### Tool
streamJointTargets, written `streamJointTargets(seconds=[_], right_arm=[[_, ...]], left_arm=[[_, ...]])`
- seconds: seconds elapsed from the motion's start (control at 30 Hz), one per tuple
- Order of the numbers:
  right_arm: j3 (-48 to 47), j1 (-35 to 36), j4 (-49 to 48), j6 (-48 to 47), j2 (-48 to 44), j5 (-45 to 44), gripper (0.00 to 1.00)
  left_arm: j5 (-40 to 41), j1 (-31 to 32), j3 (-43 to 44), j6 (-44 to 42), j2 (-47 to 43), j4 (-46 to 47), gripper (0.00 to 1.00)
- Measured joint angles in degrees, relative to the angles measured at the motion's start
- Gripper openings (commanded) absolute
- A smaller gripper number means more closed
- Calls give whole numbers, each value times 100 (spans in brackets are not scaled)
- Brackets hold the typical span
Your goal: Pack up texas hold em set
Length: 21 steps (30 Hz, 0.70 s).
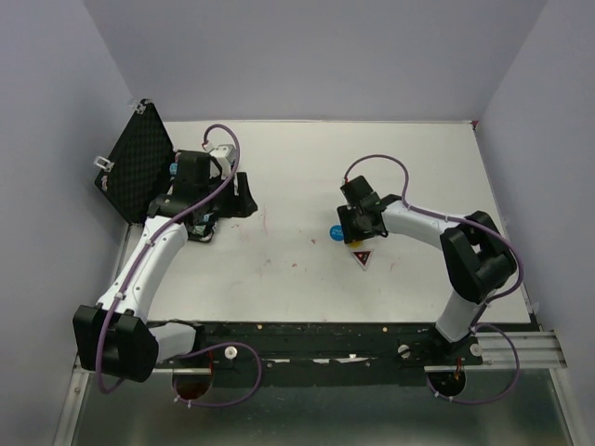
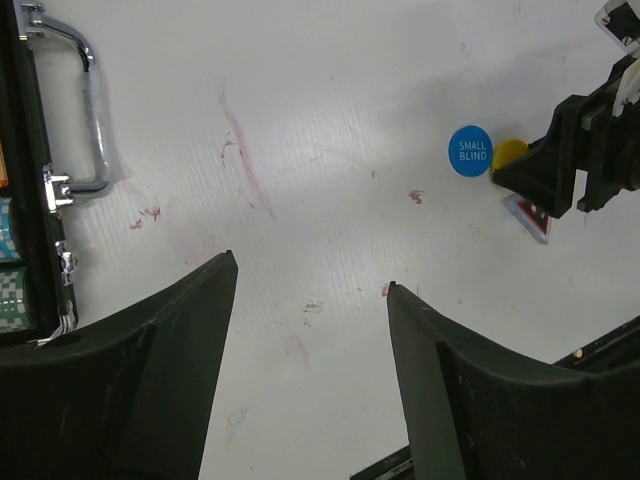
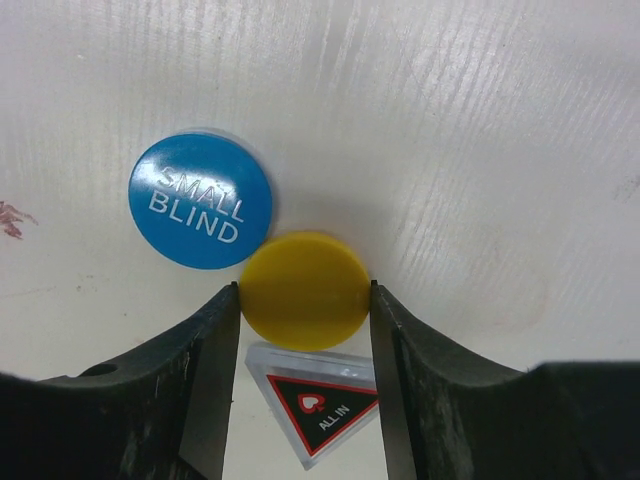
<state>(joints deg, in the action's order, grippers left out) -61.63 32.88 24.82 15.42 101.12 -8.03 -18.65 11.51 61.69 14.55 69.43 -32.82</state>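
A yellow disc [image 3: 305, 292] lies on the white table, touching a blue "SMALL BLIND" disc [image 3: 200, 200]. My right gripper [image 3: 305, 285] is shut on the yellow disc, one fingertip against each side of its rim. A clear triangular "ALL IN" token [image 3: 320, 402] lies between the fingers, just in front of the disc. The black case [image 1: 135, 163] stands open at the far left with its foam lid up. Its silver handle [image 2: 95, 110] and some chips [image 2: 12, 290] show in the left wrist view. My left gripper [image 2: 310, 285] hangs open over bare table beside the case, holding nothing.
Faint red marks [image 2: 245, 150] stain the table [image 1: 297, 279] between the arms. Grey walls close in the left, back and right sides. A black rail [image 1: 316, 330] runs along the near edge by the arm bases.
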Motion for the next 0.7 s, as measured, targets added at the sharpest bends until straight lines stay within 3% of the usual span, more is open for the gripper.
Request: streamJointTargets(seconds=[0.2, 0.7], right_arm=[[70, 173, -35, -142, -448, 20, 38], [713, 1556, -1106, -761, -1742, 302, 36]], left_arm=[[-192, 363, 0, 39, 275, 39, 73], [-2103, 601, -214, 793, 1303, 643, 68]])
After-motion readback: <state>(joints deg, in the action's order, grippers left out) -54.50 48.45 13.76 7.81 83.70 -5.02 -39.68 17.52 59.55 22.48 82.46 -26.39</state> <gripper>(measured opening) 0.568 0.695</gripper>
